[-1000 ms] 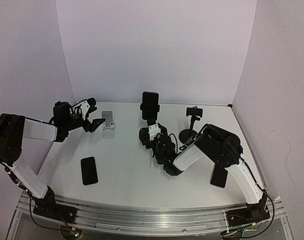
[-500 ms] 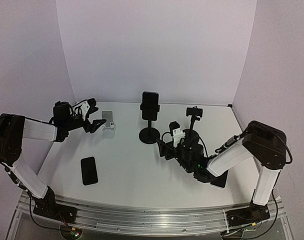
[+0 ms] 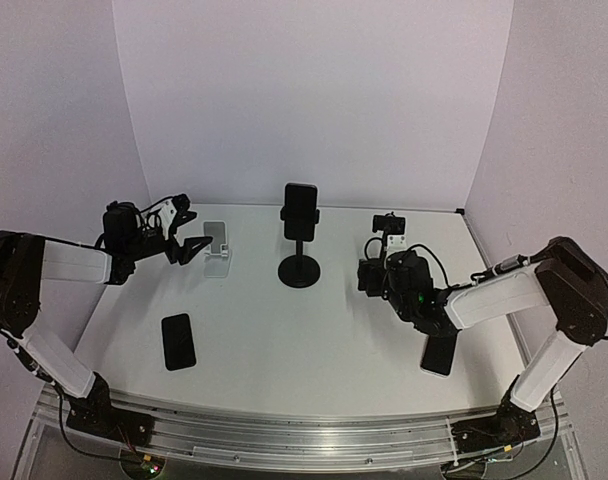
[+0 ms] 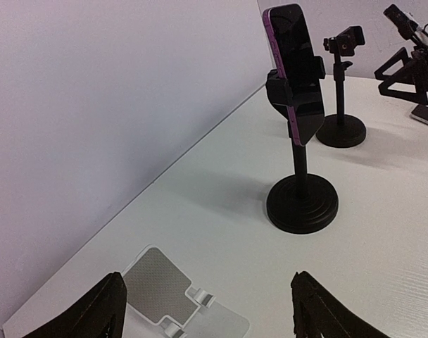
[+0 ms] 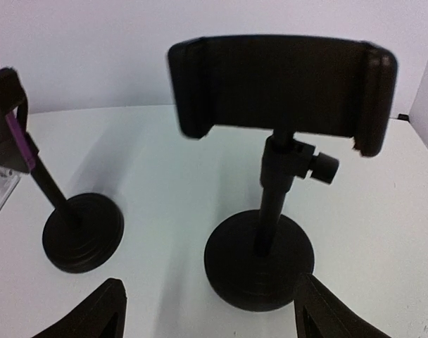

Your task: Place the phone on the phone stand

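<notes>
My left fingers spread wide and empty beside the white stand. My right fingers gape, empty, facing a black stand.

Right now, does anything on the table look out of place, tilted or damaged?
Nothing stands out. One phone is clamped in the middle stand; a second phone and a third phone lie flat on the table, left and right. The right stand and the small stand are empty. No damage shows.
</notes>
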